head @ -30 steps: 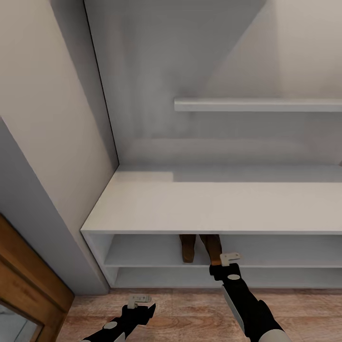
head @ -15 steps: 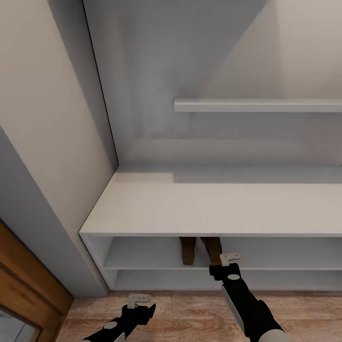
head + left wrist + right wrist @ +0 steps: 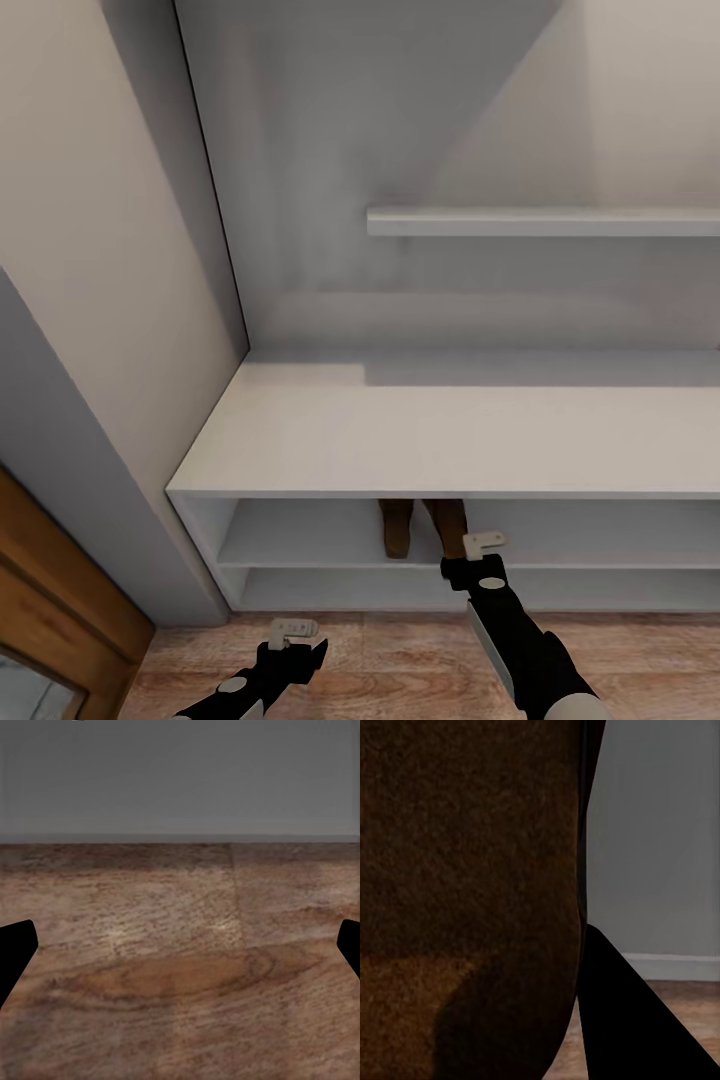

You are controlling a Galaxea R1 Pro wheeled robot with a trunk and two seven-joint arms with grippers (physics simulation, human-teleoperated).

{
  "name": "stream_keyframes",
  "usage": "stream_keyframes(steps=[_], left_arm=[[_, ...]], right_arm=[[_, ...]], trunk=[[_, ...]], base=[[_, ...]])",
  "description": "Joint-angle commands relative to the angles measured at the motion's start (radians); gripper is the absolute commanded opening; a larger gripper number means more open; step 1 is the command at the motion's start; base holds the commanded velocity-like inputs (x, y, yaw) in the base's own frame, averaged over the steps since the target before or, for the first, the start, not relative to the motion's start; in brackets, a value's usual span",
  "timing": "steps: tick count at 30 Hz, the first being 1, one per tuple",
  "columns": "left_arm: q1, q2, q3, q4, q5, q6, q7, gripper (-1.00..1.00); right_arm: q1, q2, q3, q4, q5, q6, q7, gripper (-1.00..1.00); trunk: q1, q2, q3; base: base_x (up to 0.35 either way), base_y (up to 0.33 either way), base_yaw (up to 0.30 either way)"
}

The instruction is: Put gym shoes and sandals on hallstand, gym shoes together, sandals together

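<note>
I am facing the hallstand (image 3: 440, 440), a wide white unit whose flat top spreads above and beyond both of my grippers, with a wall shelf (image 3: 545, 221) higher up behind it. Below its front edge the corridor floor (image 3: 400, 660) runs in brown wood planks under my two arms.

The two sandals (image 3: 425, 525) stand side by side on the upper open shelf level, dark brown, just ahead of my right gripper (image 3: 485, 545). The right one of the pair sits directly at that gripper's tips; the other is just to the gripper's left. In the right wrist view a sandal (image 3: 465, 892) looms as a broad dark brown surface right against the camera, with one black finger (image 3: 637, 1020) beside it. I cannot tell whether the right gripper is clamped on the sandal or merely touching it.

My left gripper (image 3: 296, 630) hangs low over the floor, in front of the rack's bottom edge and well to the left of the sandals. In the left wrist view its two fingertips (image 3: 15, 952) sit spread wide apart at the frame's edges with bare floor (image 3: 180, 975) between them, holding nothing.
</note>
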Motion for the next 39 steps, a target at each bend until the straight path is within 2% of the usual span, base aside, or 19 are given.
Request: stream_keyframes(steps=[1, 39], left_arm=[[0.000, 0.000, 0.000, 0.000, 0.000, 0.000, 0.000, 1.00], [0.000, 0.000, 0.000, 0.000, 0.000, 0.000, 0.000, 1.00]], right_arm=[[0.000, 0.000, 0.001, 0.000, -0.006, -0.002, 0.004, -1.00], [0.000, 0.000, 0.001, 0.000, -0.006, -0.002, 0.004, -1.00]], trunk=[[0.000, 0.000, 0.000], [0.000, 0.000, 0.000]], base=[[0.055, 0.000, 0.000], [0.029, 0.000, 0.000]])
